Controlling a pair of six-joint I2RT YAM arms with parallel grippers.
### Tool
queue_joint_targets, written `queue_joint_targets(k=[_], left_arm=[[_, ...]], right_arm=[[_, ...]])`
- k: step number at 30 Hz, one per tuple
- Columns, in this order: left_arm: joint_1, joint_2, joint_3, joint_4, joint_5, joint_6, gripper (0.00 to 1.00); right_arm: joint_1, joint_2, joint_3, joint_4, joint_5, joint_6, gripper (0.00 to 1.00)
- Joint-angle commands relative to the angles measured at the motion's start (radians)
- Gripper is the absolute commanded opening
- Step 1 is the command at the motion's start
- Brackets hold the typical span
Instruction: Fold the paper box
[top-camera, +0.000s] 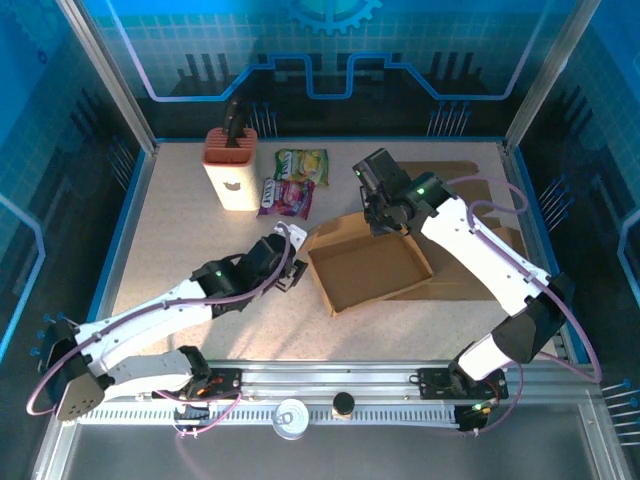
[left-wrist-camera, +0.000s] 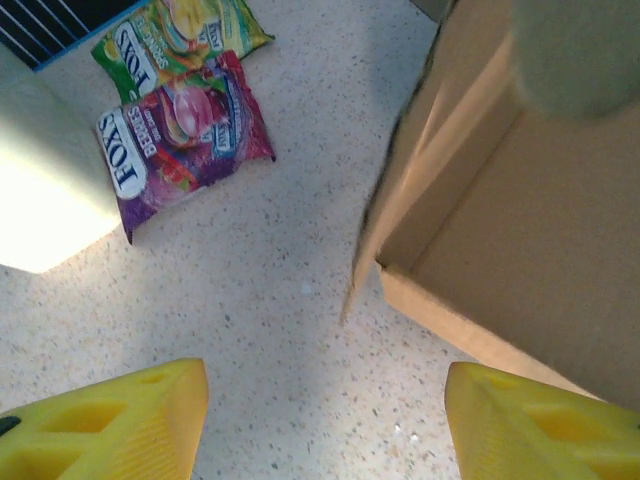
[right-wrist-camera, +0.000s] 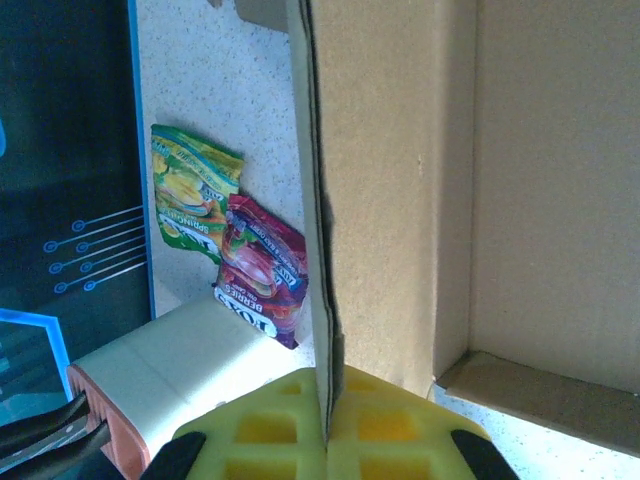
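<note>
Closest to the lens, the right gripper (right-wrist-camera: 325, 440) is clenching its yellow jaws on the upright far wall of the shallow brown cardboard box (right-wrist-camera: 400, 150), with the wall's edge running straight between them. That open box is held up above the middle of the speckled beige tabletop (top-camera: 190, 230), and flat brown cardboard sheets (top-camera: 460, 172) are lying behind it and to its right. The left gripper (left-wrist-camera: 325, 425) is hanging just beside the box's left corner, its jaws standing apart and grasping nothing. A purple candy packet (top-camera: 287, 197) and a green candy packet (top-camera: 302, 164) are lying near a white block-shaped holder with a terracotta top (top-camera: 230, 175) at the far left.
</note>
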Motion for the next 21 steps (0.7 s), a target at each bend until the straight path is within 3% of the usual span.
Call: queue_joint_targets(k=[1, 8, 12, 15, 21], left_arm=[[0.008, 0.027, 0.058, 0.081, -0.054, 0.068, 0.65], [0.018, 0.041, 0.053, 0.141, -0.026, 0.1, 0.64], [0.03, 0.064, 0.073, 0.142, 0.001, 0.096, 0.56], [0.03, 0.091, 0.088, 0.147, 0.008, 0.093, 0.43], [0.033, 0.117, 0.104, 0.134, -0.029, 0.083, 0.05]], right_arm=[[-0.009, 0.011, -0.016, 0.018, -0.041, 0.0, 0.0], [-0.008, 0.003, -0.021, 0.03, -0.044, -0.011, 0.0], [-0.007, 0.0, -0.031, 0.043, -0.055, -0.012, 0.0], [-0.007, -0.003, -0.038, 0.049, -0.058, -0.012, 0.0], [-0.009, -0.019, -0.078, 0.14, -0.072, -0.081, 0.0]])
